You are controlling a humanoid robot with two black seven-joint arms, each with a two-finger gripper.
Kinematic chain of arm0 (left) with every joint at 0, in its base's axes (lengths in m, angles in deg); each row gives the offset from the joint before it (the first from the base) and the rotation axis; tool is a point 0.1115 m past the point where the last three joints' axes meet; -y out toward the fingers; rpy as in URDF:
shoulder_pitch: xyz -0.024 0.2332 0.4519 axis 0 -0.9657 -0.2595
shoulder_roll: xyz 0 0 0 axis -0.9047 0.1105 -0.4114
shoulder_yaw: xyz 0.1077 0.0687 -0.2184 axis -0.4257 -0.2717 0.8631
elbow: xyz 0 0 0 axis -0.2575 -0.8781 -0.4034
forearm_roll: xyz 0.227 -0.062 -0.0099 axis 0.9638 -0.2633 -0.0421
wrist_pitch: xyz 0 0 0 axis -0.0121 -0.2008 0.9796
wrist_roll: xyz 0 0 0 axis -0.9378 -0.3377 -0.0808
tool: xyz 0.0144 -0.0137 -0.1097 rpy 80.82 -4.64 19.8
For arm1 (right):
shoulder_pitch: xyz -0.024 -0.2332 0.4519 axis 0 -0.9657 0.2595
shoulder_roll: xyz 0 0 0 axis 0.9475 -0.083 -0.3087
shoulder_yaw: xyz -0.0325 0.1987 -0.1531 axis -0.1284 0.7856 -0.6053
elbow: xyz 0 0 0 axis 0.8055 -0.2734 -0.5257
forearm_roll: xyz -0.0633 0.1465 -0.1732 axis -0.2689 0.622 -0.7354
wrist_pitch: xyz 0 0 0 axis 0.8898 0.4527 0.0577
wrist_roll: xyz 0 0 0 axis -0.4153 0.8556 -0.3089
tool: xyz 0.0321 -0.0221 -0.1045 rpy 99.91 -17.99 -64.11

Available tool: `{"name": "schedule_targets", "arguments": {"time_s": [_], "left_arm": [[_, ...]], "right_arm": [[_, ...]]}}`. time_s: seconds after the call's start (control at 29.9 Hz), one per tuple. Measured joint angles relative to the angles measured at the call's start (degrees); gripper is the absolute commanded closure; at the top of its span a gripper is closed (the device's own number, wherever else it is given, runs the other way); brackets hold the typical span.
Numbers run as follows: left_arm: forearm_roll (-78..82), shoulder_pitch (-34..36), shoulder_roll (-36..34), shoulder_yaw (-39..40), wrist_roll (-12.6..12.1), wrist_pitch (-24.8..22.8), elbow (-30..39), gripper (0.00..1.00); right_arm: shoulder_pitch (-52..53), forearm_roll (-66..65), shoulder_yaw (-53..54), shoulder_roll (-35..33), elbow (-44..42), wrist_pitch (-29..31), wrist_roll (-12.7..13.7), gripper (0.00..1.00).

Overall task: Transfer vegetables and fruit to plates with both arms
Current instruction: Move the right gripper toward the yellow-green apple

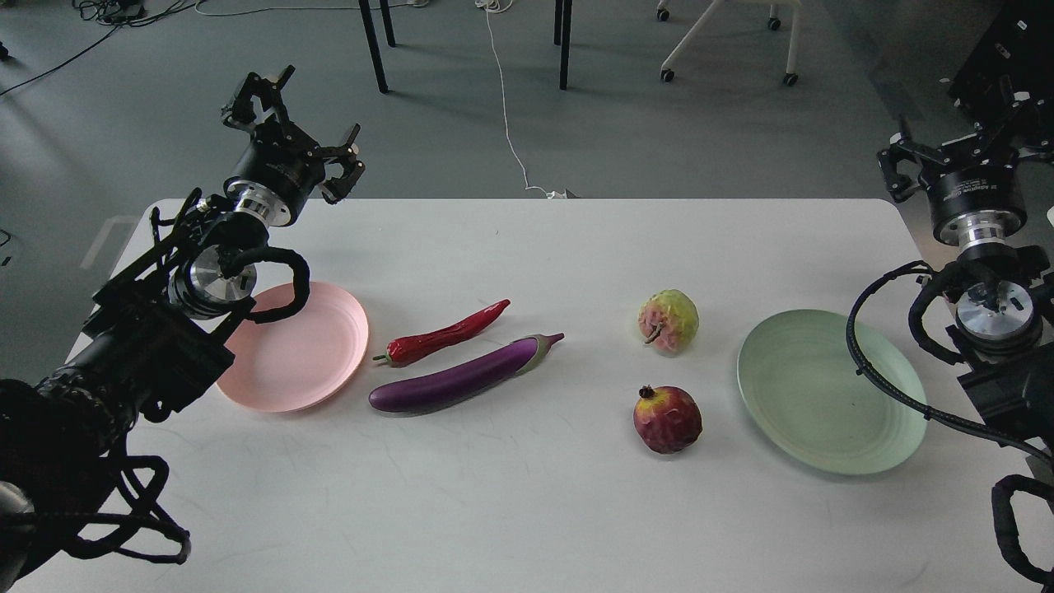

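Both grippers hung spread and empty over the white table's (527, 511) far corners. Inward of the left gripper (298, 123) lay pink plate (317, 346), chili (445, 333), eggplant (461, 377); inward of the right gripper (947, 140), green plate (815, 395), pomegranate (667, 420), yellow-green fruit (669, 321), open tabletop around each.

Eggplant (461, 377): glossy purple skin, smooth. Chili pepper (445, 333): glossy red, slightly wrinkled. Pomegranate (668, 419): dull red, faint sheen. Yellow-green fruit (669, 321): bumpy. Pink plate (309, 350), mint plate (811, 395): matt; mint ringed. Counter (527, 511): white, matt, smooth. Wrist rings (984, 231): polished metal.
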Motion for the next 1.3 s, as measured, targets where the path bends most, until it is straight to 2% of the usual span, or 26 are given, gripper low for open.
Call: {"name": "schedule_targets", "arguments": {"time_s": [0.23, 0.4, 0.6, 0.87, 1.0, 1.14, 1.3], "left_arm": [[0.30, -0.24, -0.22, -0.55, 0.00, 0.33, 0.25, 0.02], [0.25, -0.10, -0.70, -0.60, 0.00, 0.59, 0.25, 0.02], [0.05, 0.09, -2.65, -0.46, -0.09, 1.02, 0.18, 0.02], [-0.01, 0.09, -5.81, -0.30, -0.48, 0.29, 0.26, 0.02], [0.05, 0.09, -6.24, -0.29, -0.36, 0.04, 0.41, 0.02], [0.05, 0.09, -6.26, -0.10, -0.23, -0.23, 0.40, 0.02], [-0.01, 0.09, -6.37, 0.05, -0.15, -0.18, 0.64, 0.02]], "right_arm": [[0.01, -0.17, -1.19, 1.24, 0.97, 0.00, -0.07, 0.01], [3.36, -0.81, -8.29, 0.10, 2.27, 0.00, -0.05, 0.01], [14.61, -1.01, -25.13, -3.80, 2.43, 0.00, 0.05, 0.01], [28.41, -4.26, -45.44, -3.40, 3.56, 0.00, 0.41, 0.01], [36.21, -11.74, -57.17, -1.26, 4.42, 0.02, 0.75, 0.01], [42.90, -13.82, -68.60, 0.75, 4.60, 0.02, 0.82, 0.01], [48.31, -21.51, -86.92, 7.26, 6.16, 0.03, 0.43, 0.01]]}}
